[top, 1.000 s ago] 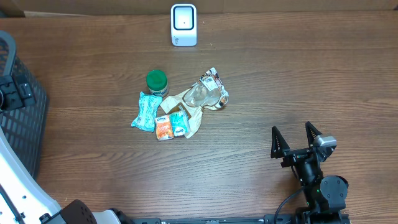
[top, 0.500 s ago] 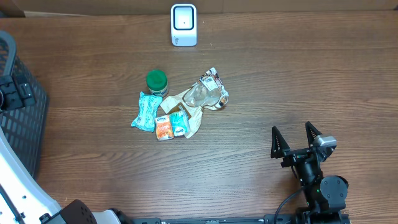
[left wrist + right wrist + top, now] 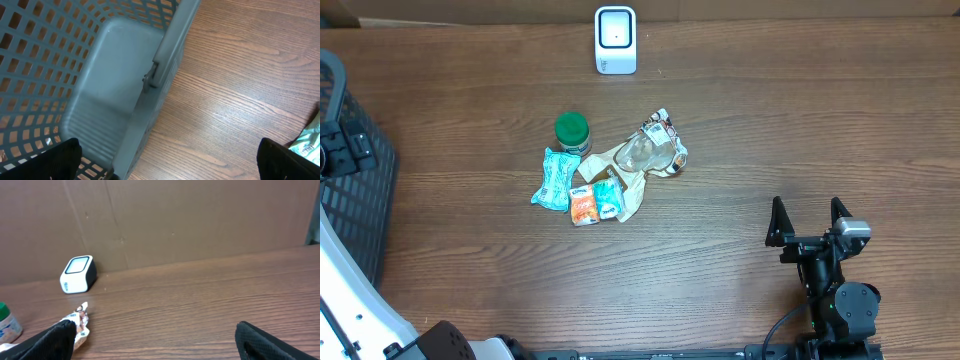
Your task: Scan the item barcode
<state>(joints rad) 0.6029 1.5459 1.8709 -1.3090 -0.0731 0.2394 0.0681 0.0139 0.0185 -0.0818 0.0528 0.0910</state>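
Note:
A small pile of items lies mid-table: a green-capped bottle (image 3: 572, 131), a teal packet (image 3: 554, 178), an orange packet (image 3: 584, 207) and a crumpled clear wrapper (image 3: 652, 150). The white barcode scanner (image 3: 615, 40) stands at the far edge, also in the right wrist view as the scanner (image 3: 78, 274). My right gripper (image 3: 810, 222) is open and empty near the front right, well away from the pile. My left gripper (image 3: 167, 160) is open over the rim of the basket (image 3: 100, 75), holding nothing. The teal packet (image 3: 307, 140) shows at that view's right edge.
The dark grey mesh basket (image 3: 350, 200) stands at the table's left edge. A brown cardboard wall (image 3: 175, 220) runs behind the scanner. Bare wood (image 3: 800, 130) lies between the pile and my right gripper.
My right gripper has shifted slightly to the right. The items, scanner and left arm have not moved.

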